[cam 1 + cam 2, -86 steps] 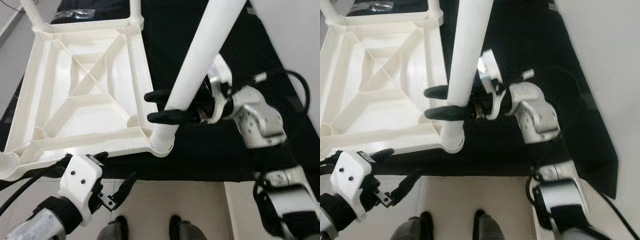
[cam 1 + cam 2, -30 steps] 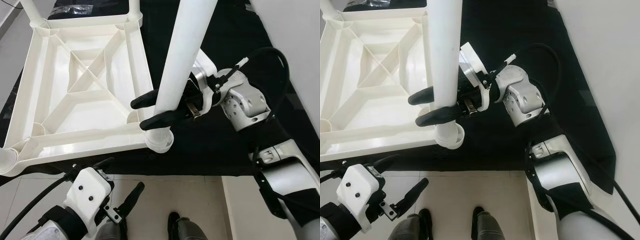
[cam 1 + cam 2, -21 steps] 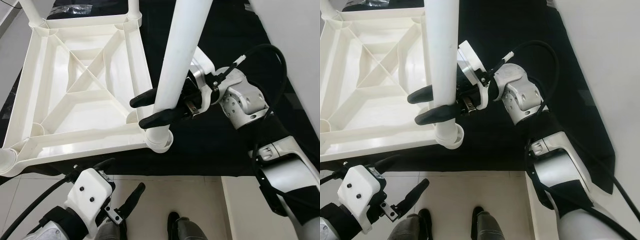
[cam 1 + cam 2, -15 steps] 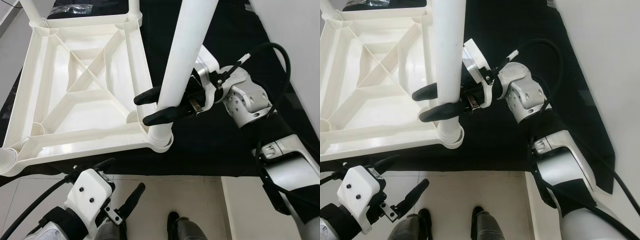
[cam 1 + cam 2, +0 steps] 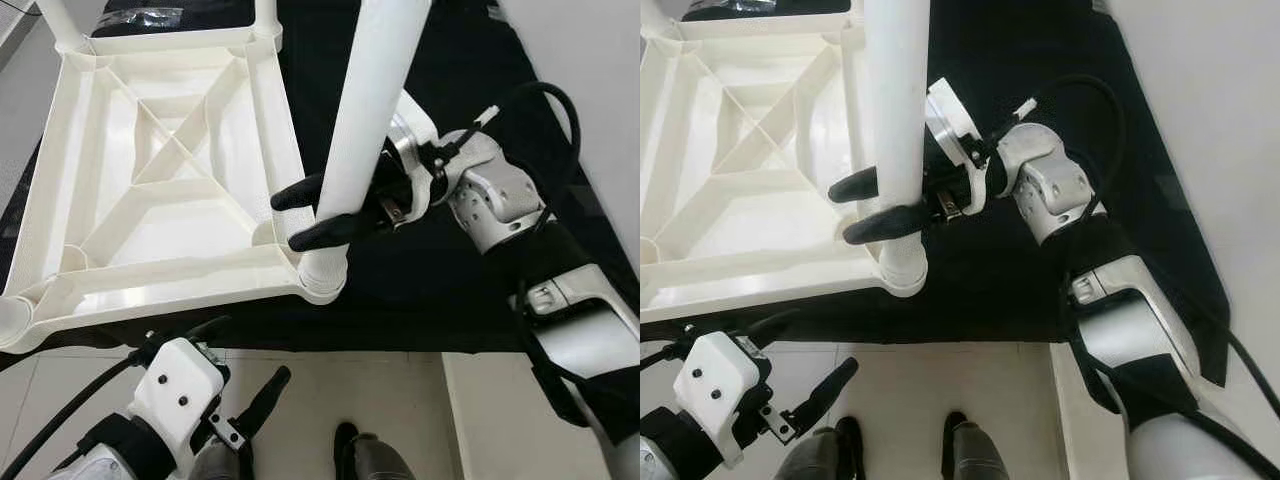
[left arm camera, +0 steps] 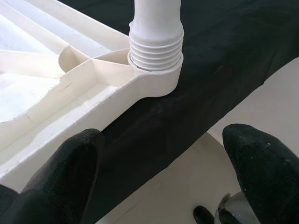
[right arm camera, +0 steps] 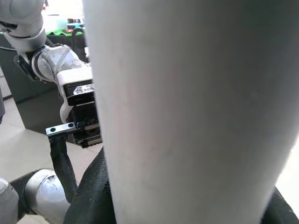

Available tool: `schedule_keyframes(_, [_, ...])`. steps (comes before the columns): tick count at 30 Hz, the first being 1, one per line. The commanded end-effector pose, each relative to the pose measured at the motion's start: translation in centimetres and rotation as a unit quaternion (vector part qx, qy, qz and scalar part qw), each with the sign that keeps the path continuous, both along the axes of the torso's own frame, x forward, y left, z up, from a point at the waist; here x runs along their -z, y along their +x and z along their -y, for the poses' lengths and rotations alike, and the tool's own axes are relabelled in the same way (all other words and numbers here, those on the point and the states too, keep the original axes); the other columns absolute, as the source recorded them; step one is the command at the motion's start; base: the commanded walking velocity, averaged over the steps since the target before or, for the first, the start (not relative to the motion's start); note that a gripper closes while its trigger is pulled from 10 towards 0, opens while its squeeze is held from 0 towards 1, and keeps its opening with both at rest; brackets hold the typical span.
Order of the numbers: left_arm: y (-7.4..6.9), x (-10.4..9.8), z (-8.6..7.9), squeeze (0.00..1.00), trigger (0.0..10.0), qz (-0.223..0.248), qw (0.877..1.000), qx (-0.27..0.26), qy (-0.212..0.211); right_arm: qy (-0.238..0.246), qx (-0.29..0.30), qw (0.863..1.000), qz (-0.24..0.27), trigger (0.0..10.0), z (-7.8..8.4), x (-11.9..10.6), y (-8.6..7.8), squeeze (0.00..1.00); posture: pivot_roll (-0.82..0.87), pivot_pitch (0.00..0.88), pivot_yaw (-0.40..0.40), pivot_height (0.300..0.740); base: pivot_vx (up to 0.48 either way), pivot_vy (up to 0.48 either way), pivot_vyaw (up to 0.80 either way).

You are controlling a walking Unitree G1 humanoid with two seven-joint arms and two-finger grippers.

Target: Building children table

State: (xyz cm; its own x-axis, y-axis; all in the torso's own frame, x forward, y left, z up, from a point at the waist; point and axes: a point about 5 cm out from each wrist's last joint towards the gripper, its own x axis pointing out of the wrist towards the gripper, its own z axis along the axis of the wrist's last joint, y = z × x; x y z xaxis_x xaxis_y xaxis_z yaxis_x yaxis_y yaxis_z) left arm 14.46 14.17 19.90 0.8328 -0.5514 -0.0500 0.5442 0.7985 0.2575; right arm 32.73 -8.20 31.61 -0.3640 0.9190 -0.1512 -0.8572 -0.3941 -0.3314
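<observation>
The white plastic children's table top (image 5: 160, 190) lies upside down on a black cloth (image 5: 470, 290), its ribbed underside facing up. Two legs (image 5: 55, 22) already stand in the far corner sockets. At the near right corner a third table leg (image 5: 365, 110) stands in its socket (image 6: 156, 77), clenched by the right tool (image 5: 315, 212) just above the joint. In the left wrist view several rings of the leg's thread (image 6: 155, 46) show above the socket rim, so this leg seems only partly screwed in. The near left corner socket (image 5: 12, 318) already holds a fourth leg. The left tool (image 5: 245, 385) hovers high over the floor near the table's edge, spread and holding nothing.
</observation>
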Motion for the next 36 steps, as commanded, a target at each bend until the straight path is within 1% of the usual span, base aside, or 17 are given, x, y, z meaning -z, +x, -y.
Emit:
schedule_keyframes(1, [-0.4,0.0,0.2,0.00,10.0,-0.002,1.000,0.010,0.002,-0.046,0.010,0.998,-0.033,10.0,0.2,2.6,0.2,0.00,0.07,0.379,-0.086,0.740,0.000,0.000,0.00])
schedule_keyframes(9, [-0.4,0.0,0.2,0.00,10.0,-0.002,1.000,0.009,0.003,-0.058,0.016,0.998,-0.026,10.0,0.0,3.0,0.5,0.00,0.07,0.378,-0.088,0.740,0.000,0.000,0.00])
schedule_keyframes(16, [-0.4,0.0,0.3,0.00,10.0,-0.001,1.000,0.009,0.002,-0.050,0.037,0.998,-0.020,10.0,0.3,3.2,0.9,0.00,0.06,0.376,-0.091,0.740,0.000,0.000,0.00])
schedule_keyframes(18, [-0.4,0.0,0.3,0.00,10.0,-0.001,1.000,0.009,0.002,-0.043,0.098,0.994,-0.018,10.0,0.6,3.6,1.3,0.00,0.05,0.375,-0.097,0.740,0.000,0.000,0.00])
schedule_keyframes(20, [-0.4,0.0,0.4,0.00,10.0,-0.001,1.000,0.009,0.002,-0.041,0.114,0.992,-0.017,10.0,0.7,3.7,1.4,0.00,0.05,0.373,-0.100,0.740,0.000,0.000,0.00])
schedule_keyframes(21, [-0.4,0.1,0.4,0.00,10.0,-0.001,1.000,0.008,0.002,-0.041,0.181,0.983,-0.017,10.0,1.0,4.4,1.7,0.00,0.03,0.368,-0.125,0.740,0.000,0.000,0.00])
schedule_keyframes(22, [-0.4,0.1,0.5,0.00,10.0,0.000,1.000,0.008,0.002,-0.015,0.336,0.941,-0.036,10.0,1.1,5.4,2.6,0.00,0.03,0.365,-0.140,0.740,0.000,0.000,0.00])
schedule_keyframes(23, [-0.4,0.1,0.6,0.00,10.0,0.002,1.000,0.006,0.002,0.019,0.516,0.855,-0.051,10.0,1.8,6.4,3.7,0.00,0.03,0.365,-0.140,0.740,0.000,0.000,0.00])
schedule_keyframes(24, [-0.4,0.1,0.6,0.00,10.0,0.002,1.000,0.005,0.003,0.042,0.623,0.780,-0.038,10.0,3.0,7.4,3.3,0.00,0.03,0.362,-0.138,0.740,0.000,0.000,0.00])
schedule_keyframes(25, [-0.3,0.1,0.5,0.00,10.0,0.003,1.000,0.003,0.003,0.049,0.656,0.751,-0.055,10.0,3.4,8.3,2.0,0.00,0.02,0.360,-0.129,0.740,0.000,0.000,0.00])
schedule_keyframes(26, [-0.3,0.1,0.5,0.00,10.0,0.003,1.000,0.003,0.003,0.049,0.656,0.751,-0.055,10.0,3.4,8.3,2.0,0.00,0.02,0.360,-0.129,0.740,0.000,0.000,0.00])
schedule_keyframes(28, [-0.1,0.1,0.4,0.00,10.0,0.004,1.000,0.001,0.005,0.063,0.650,0.752,-0.087,10.0,3.3,9.2,0.3,0.00,0.01,0.363,-0.117,0.740,0.000,0.000,0.00])
schedule_keyframes(31, [0.1,0.2,0.4,0.00,10.0,0.004,1.000,0.001,0.005,0.071,0.650,0.750,-0.103,10.0,3.1,9.4,0.0,0.00,0.01,0.359,-0.113,0.740,0.000,0.000,0.00])
schedule_keyframes(32, [0.4,0.4,0.4,0.00,10.0,0.005,1.000,0.003,0.007,0.093,0.660,0.738,-0.106,10.0,2.5,9.4,-0.2,0.00,0.01,0.327,-0.098,0.740,0.000,0.000,0.00])
schedule_keyframes(33, [0.4,0.4,0.4,0.00,10.0,0.005,1.000,0.003,0.007,0.093,0.660,0.738,-0.106,10.0,2.5,9.4,-0.2,0.00,0.01,0.327,-0.098,0.740,0.000,0.000,0.00])
schedule_keyframes(34, [0.8,0.6,0.4,0.00,10.0,0.006,1.000,0.005,0.009,0.120,0.673,0.722,-0.108,10.0,1.7,9.4,-0.5,0.00,0.01,0.306,-0.091,0.740,0.000,0.000,0.00])
schedule_keyframes(36, [1.0,0.7,0.4,0.00,10.0,0.007,1.000,0.005,0.010,0.125,0.673,0.721,-0.109,10.0,1.2,9.5,-0.7,0.00,0.01,0.299,-0.091,0.740,0.000,0.000,0.00])
